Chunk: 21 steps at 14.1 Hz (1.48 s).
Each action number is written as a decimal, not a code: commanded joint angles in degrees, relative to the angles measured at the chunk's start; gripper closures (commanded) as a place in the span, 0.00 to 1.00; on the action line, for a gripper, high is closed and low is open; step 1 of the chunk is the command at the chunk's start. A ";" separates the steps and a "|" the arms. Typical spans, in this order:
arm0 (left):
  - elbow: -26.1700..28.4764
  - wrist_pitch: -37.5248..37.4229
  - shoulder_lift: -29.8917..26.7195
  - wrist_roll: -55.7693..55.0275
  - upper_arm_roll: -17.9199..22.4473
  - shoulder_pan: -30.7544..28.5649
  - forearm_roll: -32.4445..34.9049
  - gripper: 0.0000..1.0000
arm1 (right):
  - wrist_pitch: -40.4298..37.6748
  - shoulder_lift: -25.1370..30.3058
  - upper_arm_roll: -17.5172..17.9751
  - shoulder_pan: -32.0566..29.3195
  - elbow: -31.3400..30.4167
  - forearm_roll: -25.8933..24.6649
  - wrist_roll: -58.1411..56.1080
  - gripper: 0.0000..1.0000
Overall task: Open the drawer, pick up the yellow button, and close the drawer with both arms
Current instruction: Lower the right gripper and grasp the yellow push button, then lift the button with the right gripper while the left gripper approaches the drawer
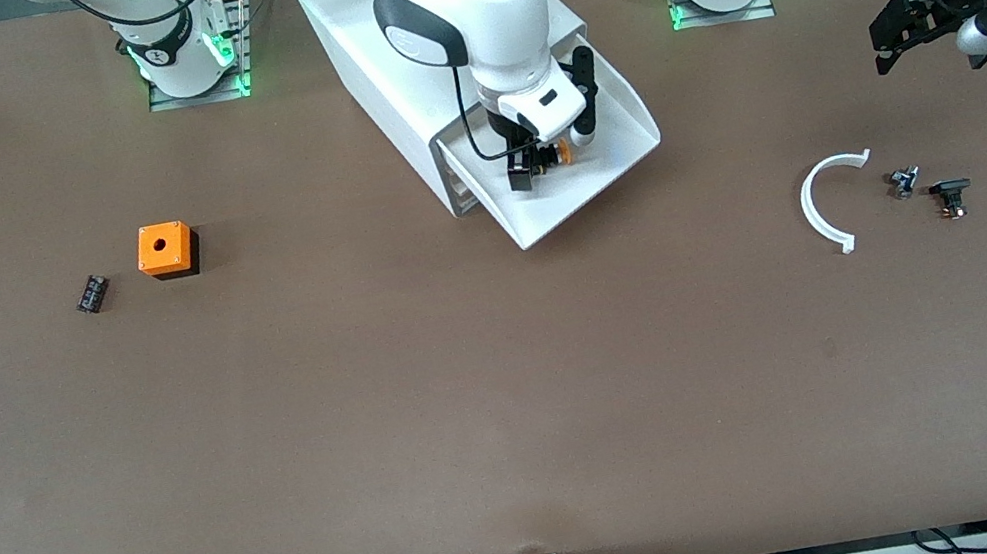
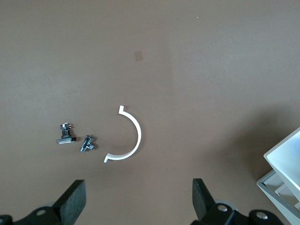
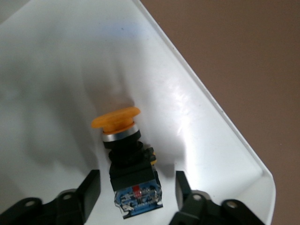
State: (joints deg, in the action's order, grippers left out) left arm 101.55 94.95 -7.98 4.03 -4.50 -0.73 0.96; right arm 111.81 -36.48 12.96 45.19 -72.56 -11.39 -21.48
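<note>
The drawer [image 1: 611, 165] stands pulled out of the white cabinet [image 1: 371, 45], its white floor [image 3: 56, 70] bare around the button. The button [image 1: 563, 151] lies on its side in the drawer, showing an orange cap and a black and blue body [image 3: 123, 140]. My right gripper [image 1: 552, 157] reaches down into the drawer. Its fingers [image 3: 89, 187] sit either side of the button's body with a narrow gap on each side, so the right gripper [image 3: 136, 187] is open. My left gripper [image 1: 884, 40] waits open over the table at the left arm's end, holding nothing [image 2: 139, 199].
A white arc piece [image 1: 821, 204] and two small metal parts [image 1: 904, 181] [image 1: 951, 196] lie near the left arm's end. An orange cube [image 1: 164, 248] and a black ridged part [image 1: 91, 293] lie toward the right arm's end. The cabinet's corner [image 2: 286, 154] shows in the left wrist view.
</note>
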 commanded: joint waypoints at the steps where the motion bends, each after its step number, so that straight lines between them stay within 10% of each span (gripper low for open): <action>1: -1.01 1.45 1.29 1.06 0.46 0.29 -1.57 0.00 | -0.54 -1.75 -0.57 1.39 1.90 -1.80 -0.84 0.46; 7: -1.01 3.66 2.00 1.06 0.37 0.73 -3.68 0.00 | -0.28 -1.14 -0.04 1.66 2.16 -3.38 0.82 0.75; 14: 2.06 13.04 7.18 -10.16 -3.57 3.19 -3.60 0.00 | 0.96 6.59 -0.74 -4.21 2.78 -2.76 12.49 0.83; 21: 13.74 34.22 13.60 -29.32 -9.90 5.30 -3.60 0.00 | -2.20 12.39 -18.39 -14.75 -6.42 10.84 19.98 0.83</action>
State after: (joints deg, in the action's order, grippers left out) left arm 111.19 123.89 5.74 -20.37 -12.96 3.84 -2.31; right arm 110.23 -28.10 -2.38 33.87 -71.45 -4.43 -4.10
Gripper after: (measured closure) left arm 0.000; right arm 0.581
